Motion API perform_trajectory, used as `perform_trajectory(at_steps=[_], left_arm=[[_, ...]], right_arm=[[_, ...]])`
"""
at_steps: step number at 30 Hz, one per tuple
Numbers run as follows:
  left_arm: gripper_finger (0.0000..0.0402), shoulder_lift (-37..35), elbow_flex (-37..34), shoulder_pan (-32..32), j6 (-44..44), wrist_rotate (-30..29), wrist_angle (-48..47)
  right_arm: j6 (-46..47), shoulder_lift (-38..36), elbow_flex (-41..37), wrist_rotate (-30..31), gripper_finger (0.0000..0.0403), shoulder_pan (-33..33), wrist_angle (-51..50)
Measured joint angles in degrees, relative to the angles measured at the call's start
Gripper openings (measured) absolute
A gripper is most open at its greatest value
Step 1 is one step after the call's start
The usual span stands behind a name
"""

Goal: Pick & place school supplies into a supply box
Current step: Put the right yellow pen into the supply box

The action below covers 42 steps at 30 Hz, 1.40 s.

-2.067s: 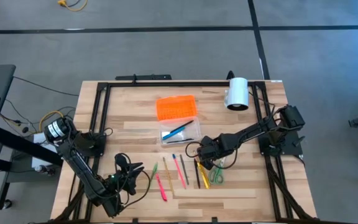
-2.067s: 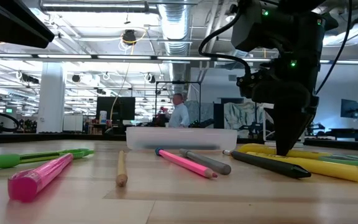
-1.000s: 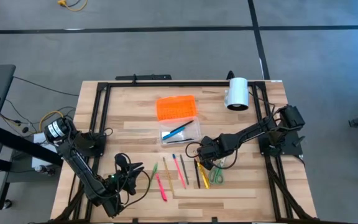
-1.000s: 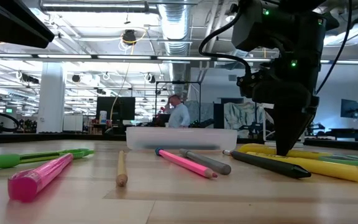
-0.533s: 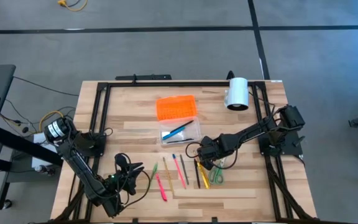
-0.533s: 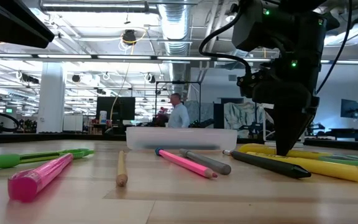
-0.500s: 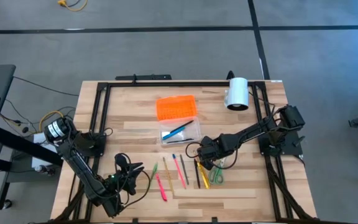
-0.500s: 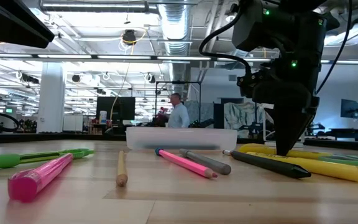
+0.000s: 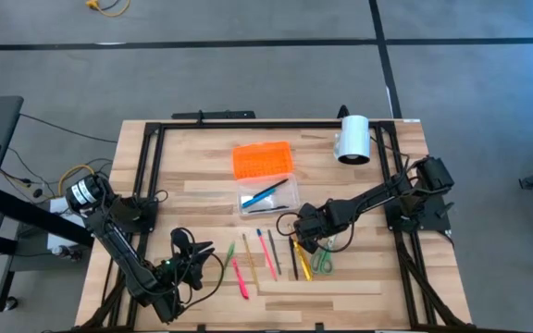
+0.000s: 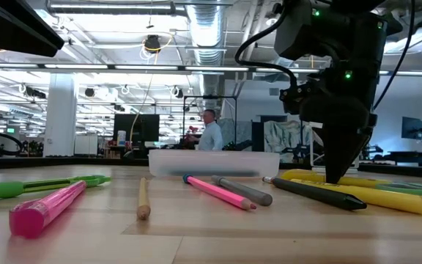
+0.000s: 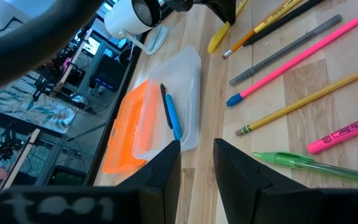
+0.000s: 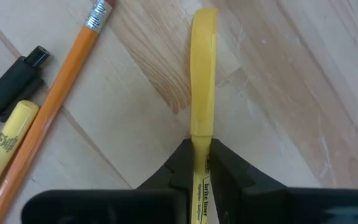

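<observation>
Nothing visible is shifting since before. I am pinching the yellow highlighter (image 12: 202, 87) in my right tool (image 12: 201, 163), low on the table (image 9: 359, 190), readying a lift toward the supply box (image 9: 268, 196); left tool (image 11: 196, 163), parked near-side, is standing narrowly parted, empty.

1. High view: overhead, looking straight down on the whole bench (image 9: 202, 157).
2. Low view: at bench-top height, level, close to the pens.
3. Left wrist view: oblique, toward the supply box (image 11: 166, 118).
4. Right wrist view: very close above a yellow highlighter (image 12: 202, 81), which the high view shares.
</observation>
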Motion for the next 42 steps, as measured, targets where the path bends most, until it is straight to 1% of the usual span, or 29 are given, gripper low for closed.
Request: perform_trajectory(at_steps=[9, 18, 25, 32, 37, 42], left_arm=[[0.0087, 0.00, 0.00, 0.00, 0.00, 0.00, 0.00], [0.0087, 0.02, 0.00, 0.00, 0.00, 0.52, 0.00], [0.0087, 0.02, 0.00, 0.00, 0.00, 0.52, 0.00], [0.0087, 0.02, 0.00, 0.00, 0.00, 0.52, 0.00], [0.0087, 0.02, 0.00, 0.00, 0.00, 0.50, 0.00], [0.0087, 0.02, 0.00, 0.00, 0.00, 0.50, 0.00]], right_arm=[[-1.32, 0.28, 2.88, -0.52, 0.0023, 0.10, -5.55], [-1.87, 0.26, 3.34, 0.29, 0.0023, 0.15, -6.15], [-2.23, 0.20, 3.40, 0.55, 0.0018, 1.52, -6.03], [-2.47, 0.11, 3.58, 0.57, 0.0023, 2.51, -6.07], [-4.56, 0.09, 5.90, 0.63, 0.0018, 2.72, -6.06], [-7.75, 0.09, 9.56, 0.75, 0.0021, 2.72, -6.07]])
